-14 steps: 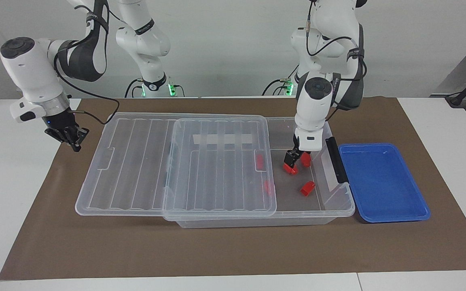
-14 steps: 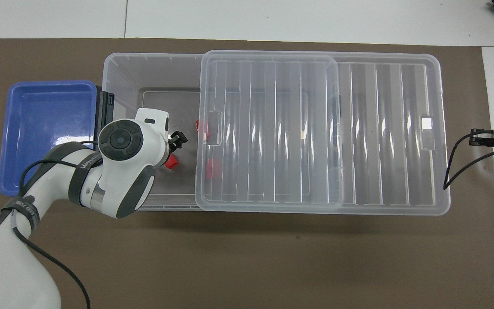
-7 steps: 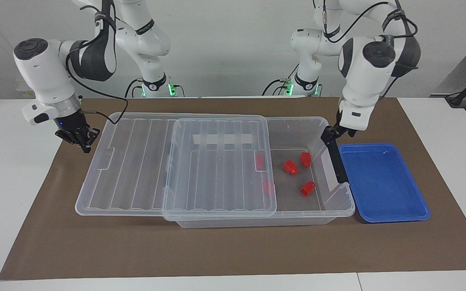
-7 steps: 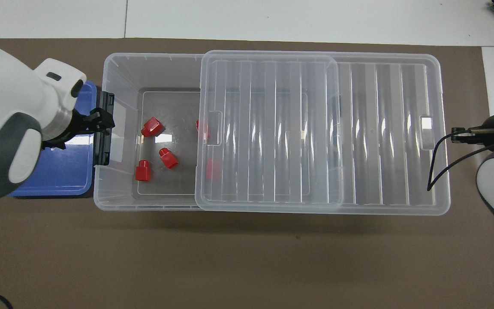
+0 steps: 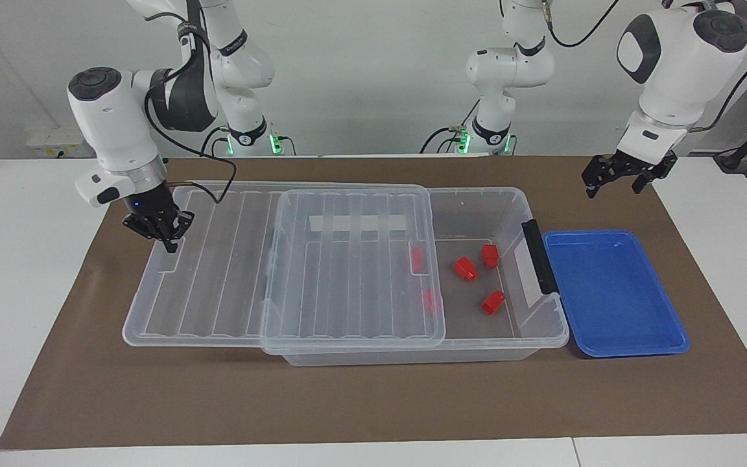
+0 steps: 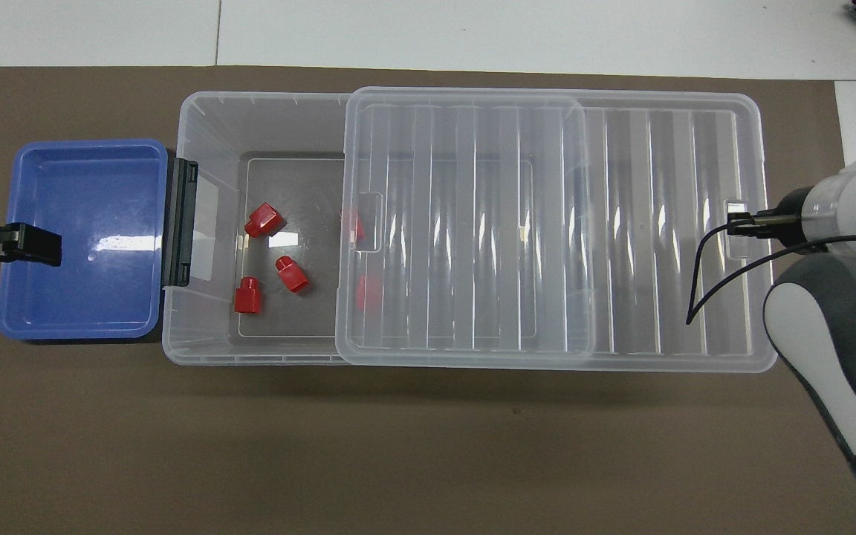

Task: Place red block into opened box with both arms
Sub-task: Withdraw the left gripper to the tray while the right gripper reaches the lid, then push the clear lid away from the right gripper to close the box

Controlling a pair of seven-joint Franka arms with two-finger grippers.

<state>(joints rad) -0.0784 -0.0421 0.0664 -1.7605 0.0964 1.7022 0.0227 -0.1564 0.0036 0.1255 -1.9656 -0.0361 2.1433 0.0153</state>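
The clear box [image 5: 545,337] [image 6: 198,122] lies lengthwise on the brown mat. Its ribbed lid [image 5: 218,272] [image 6: 658,223] is slid toward the right arm's end, so the end with the black handle clip [image 5: 539,256] [image 6: 179,223] is uncovered. Three red blocks [image 5: 465,268] [image 5: 490,255] [image 5: 493,302] [image 6: 292,273] lie loose on the uncovered floor. Two more [image 5: 417,259] [image 6: 366,292] show through the lid. My left gripper [image 5: 612,187] hangs open and empty above the blue tray; one of its fingers [image 6: 30,245] shows. My right gripper [image 5: 167,241] [image 6: 741,221] is shut at the lid's end notch; I cannot tell whether it touches.
A shallow blue tray [image 5: 613,344] [image 6: 79,319] lies empty against the box's handle end, toward the left arm's end. The brown mat [image 5: 347,402] covers the table's middle, with white tabletop [image 5: 17,272] at both ends.
My left gripper has lifted out of the box, leaving a red block on its floor, and swung up over the blue tray. My right gripper has moved in to the lid's end notch.
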